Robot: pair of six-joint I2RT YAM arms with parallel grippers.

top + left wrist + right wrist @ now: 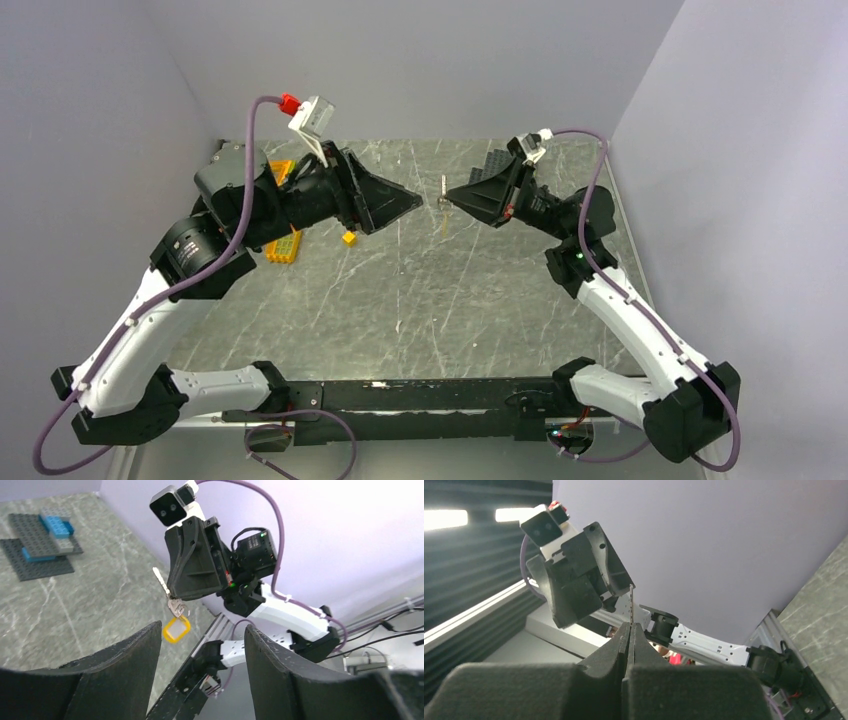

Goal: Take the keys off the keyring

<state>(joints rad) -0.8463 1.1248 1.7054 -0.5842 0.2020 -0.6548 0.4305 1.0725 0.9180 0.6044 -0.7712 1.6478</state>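
Observation:
My right gripper (447, 199) is held above the table's middle, shut on the keys (443, 186). In the left wrist view a silver key blade (160, 583) sticks up from its jaws. The thin grey keyring (179, 609) and a yellow tag (176, 629) hang below them. In the right wrist view my right gripper (629, 628) pinches the blade's thin edge (631, 602). My left gripper (416, 203) faces it, a short gap to its left. Its jaws (200, 647) are open and empty, and the tag shows just above the left finger (145, 650).
A small yellow cube (349, 238) and an orange-yellow studded brick (284, 246) lie on the table under my left arm. Dark grey baseplates with blue bricks (42, 540) lie at the back, behind my right gripper. Grey walls close in both sides.

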